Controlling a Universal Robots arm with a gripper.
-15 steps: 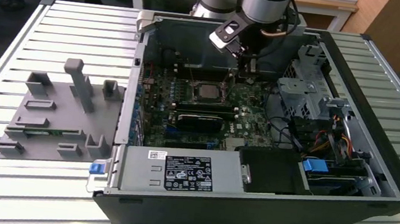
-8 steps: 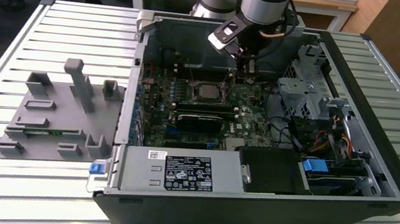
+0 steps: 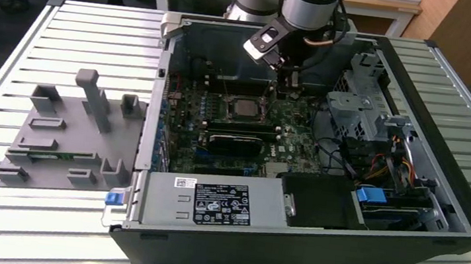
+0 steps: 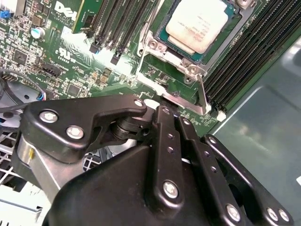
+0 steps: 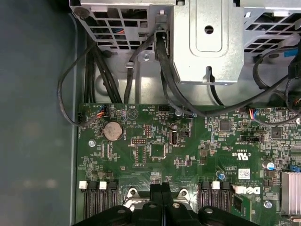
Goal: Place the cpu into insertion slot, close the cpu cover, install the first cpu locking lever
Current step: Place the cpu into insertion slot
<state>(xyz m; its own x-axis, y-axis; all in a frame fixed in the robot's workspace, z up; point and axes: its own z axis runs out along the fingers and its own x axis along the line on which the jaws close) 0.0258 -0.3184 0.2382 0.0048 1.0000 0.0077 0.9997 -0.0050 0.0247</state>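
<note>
My gripper (image 4: 165,110) — fingers pressed together, tips at the rim of the cpu cover (image 4: 155,87) (swung open, off the socket) | cpu (image 4: 200,23) — seated in the insertion slot (image 4: 155,44)

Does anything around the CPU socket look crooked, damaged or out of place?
Nothing looks damaged. The cpu lies flat in the insertion slot. Only the cpu cover and the cpu locking levers are not down: the cover stands open beside the slot, with the gripper at its edge.

Silver-grey tubular arm (image 3: 308,4), black linked fingers (image 4: 167,136), bright screw heads (image 4: 170,189)
</note>
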